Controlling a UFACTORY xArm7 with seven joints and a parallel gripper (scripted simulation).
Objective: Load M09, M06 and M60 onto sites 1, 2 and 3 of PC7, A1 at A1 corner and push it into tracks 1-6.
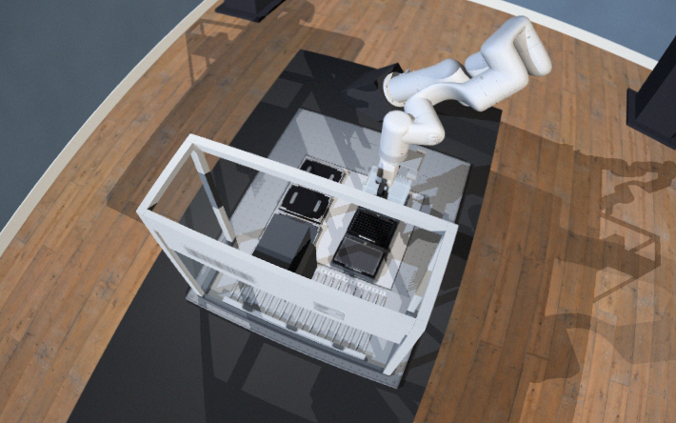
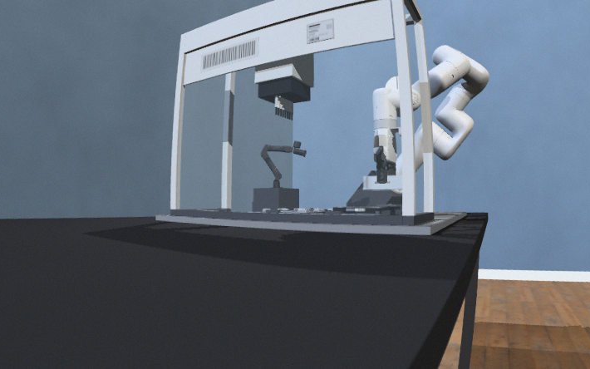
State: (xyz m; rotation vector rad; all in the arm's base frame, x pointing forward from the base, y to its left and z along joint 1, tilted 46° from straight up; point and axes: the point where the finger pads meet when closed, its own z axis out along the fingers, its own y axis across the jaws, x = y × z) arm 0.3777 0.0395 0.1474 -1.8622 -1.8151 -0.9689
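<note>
- Top view: the claw [image 1: 382, 187] hangs at the arm-side end of carrier PC7 [image 1: 367, 237], its fingers spread wide and pinching the pale block M09 [image 1: 394, 190] across its width.
- From the exterior camera the block [image 2: 380, 183] hangs under the claw [image 2: 381, 173], above the deck and not seated.
- Two dark plates already lie on the carrier: M06 [image 1: 371, 226] in the middle and M60 [image 1: 359, 257] at the end nearest the rails [image 1: 351, 289]. The two nests I can see, S1 [image 1: 321, 169] and S2 [image 1: 304, 202], look empty.
- I judge the step in hand to be lowering M09 onto site 1, by the handle.
- To do it well, I'd square the block to the carrier's long edge before descending, then come straight down and slowly so it drops inside the locators and doesn't ride up on one.
- I can't read the A1 marks at this size.
- I'd release only once the block sits level, then lift straight up, keeping clear of the instrument frame [image 1: 298, 173] on the bench [image 2: 196, 297].
</note>
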